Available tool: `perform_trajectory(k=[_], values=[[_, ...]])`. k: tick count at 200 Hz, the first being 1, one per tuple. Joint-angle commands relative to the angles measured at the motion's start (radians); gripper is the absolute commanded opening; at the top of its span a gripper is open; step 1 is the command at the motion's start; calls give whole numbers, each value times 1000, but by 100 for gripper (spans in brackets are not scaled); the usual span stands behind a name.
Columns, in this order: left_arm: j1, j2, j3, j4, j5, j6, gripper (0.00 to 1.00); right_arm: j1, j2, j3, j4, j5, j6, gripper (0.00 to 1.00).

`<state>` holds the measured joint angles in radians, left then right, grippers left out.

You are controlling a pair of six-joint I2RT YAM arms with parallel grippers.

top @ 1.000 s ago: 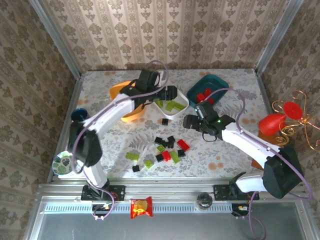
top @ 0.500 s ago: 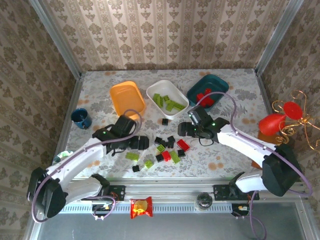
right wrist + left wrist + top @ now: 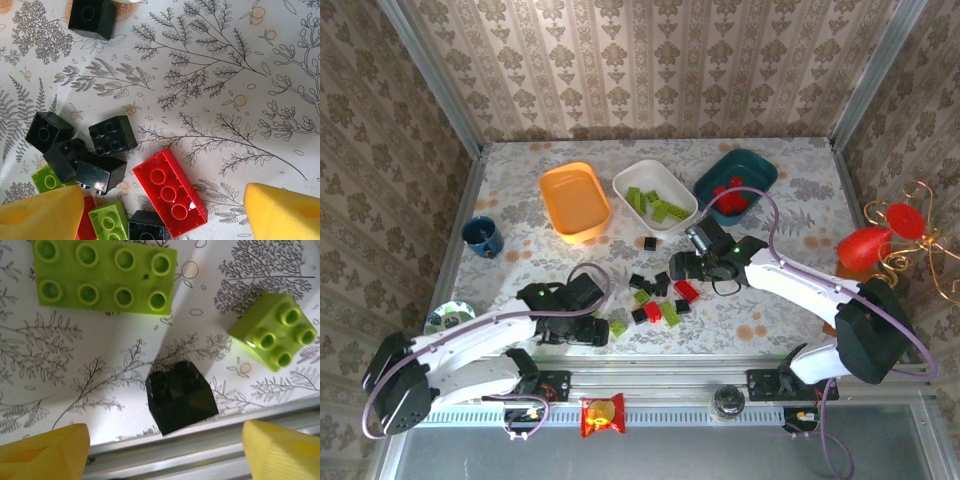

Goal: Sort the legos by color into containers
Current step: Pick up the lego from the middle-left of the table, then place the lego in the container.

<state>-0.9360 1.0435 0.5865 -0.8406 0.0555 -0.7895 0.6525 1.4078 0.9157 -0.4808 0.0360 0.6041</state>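
One camera looks down from high behind me at the whole surface (image 3: 510, 170). My wrist cameras look down from very close. The right and top ones both see the red brick (image 3: 170, 192).

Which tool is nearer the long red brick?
Right. The right tool hovers over the long red brick; the left tool is farther left, above a black brick.

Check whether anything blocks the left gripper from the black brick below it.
Nothing visible does. The black brick lies between the open fingers of the left gripper; the long lime brick and the small lime brick sit beyond it, apart.
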Motion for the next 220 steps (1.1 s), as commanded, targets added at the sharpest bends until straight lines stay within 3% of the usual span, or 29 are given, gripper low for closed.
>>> perform_trajectory(k=[1,45,74,144,184,220], values=[[-11,70,5,67,-23,16,72,7,-10,29,-40,10,-20,85],[-14,161,16,120,-28,77,61,7,-49,9,-45,30,-15,85],[-24,195,17,133,-13,81,48,7,-53,6,-49,39,-13,85],[-15,93,116,54,-42,69,36,-11,-64,-3,-42,65,-2,85],[211,123,256,127,-70,198,30,-31,-98,-26,-32,71,16,85],[443,261,436,335,-94,302,31,-34,-104,-34,-35,74,23,85]])
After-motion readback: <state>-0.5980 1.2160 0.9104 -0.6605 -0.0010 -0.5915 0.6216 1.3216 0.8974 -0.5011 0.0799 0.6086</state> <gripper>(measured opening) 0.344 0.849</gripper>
